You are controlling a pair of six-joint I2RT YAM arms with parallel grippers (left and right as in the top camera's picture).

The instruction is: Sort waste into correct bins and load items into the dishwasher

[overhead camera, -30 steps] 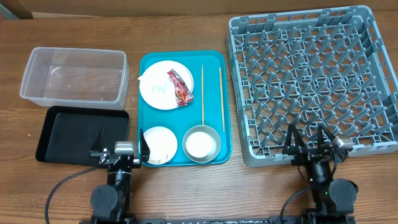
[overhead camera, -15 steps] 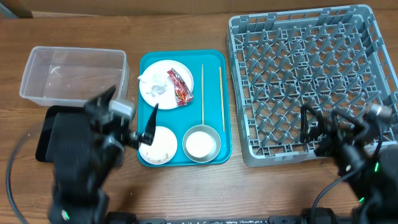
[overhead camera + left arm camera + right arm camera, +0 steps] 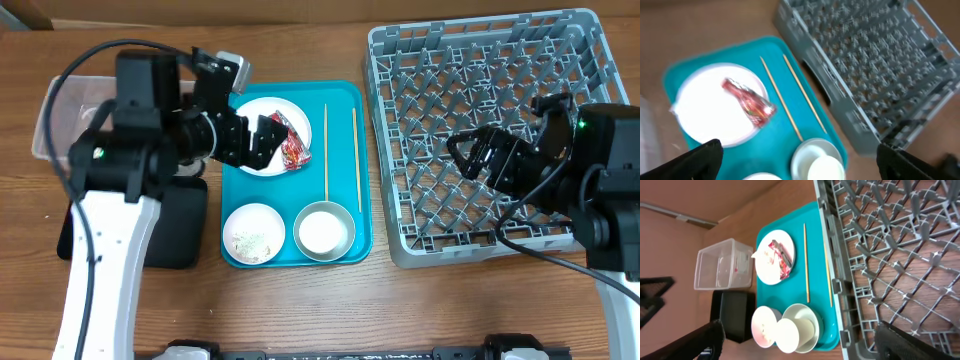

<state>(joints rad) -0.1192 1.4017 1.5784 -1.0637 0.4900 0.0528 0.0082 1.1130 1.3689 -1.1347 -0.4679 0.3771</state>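
left gripper (image 3: 263,139): you're hovering it over the large plate (image 3: 705,117) on the teal tray (image 3: 340,95) mid-bench, jaws spread wide, gripping nothing | red wrapper (image 3: 749,101) is lying on that plate's right side, nearest the chopsticks (image 3: 781,98) | right gripper (image 3: 468,155) is hanging over the grey rack (image 3: 500,60) by the bench's right edge, jaws parted and empty

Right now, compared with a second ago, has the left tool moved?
Yes. From the black tray's near right corner the left tool went farther back and right, now over the large plate on the teal tray.
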